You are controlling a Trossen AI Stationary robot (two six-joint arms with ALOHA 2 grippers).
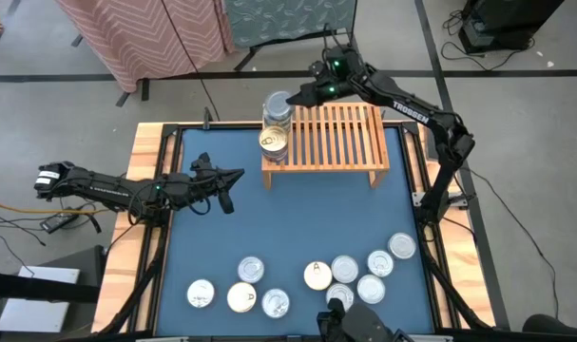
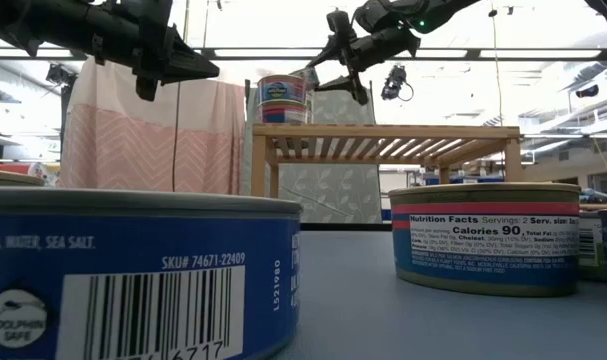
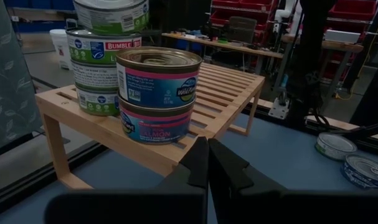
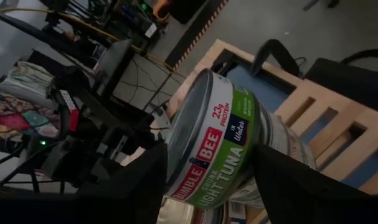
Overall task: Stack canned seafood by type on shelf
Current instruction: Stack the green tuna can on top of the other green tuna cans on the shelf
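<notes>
Tuna can (image 4: pixel 217 143) label, right hand (image 4: pixel 207 180) astride

A: Which colours are borne by the stacked tins?
B: A gold lid, blue label and pink band are shown on the upper salmon tin (image 3: pixel 157 78); green, white and red are carried by the tuna tin (image 4: pixel 217 140).

A: And the surfaces?
B: The shelf (image 1: pixel 337 142) is rendered in pale wood slats, the table mat (image 1: pixel 298 223) in plain blue. Silver and cream tops are seen on the loose tins (image 1: pixel 318 275). A pink-and-white chevron cloth (image 2: pixel 133 135) is hung behind.
</notes>
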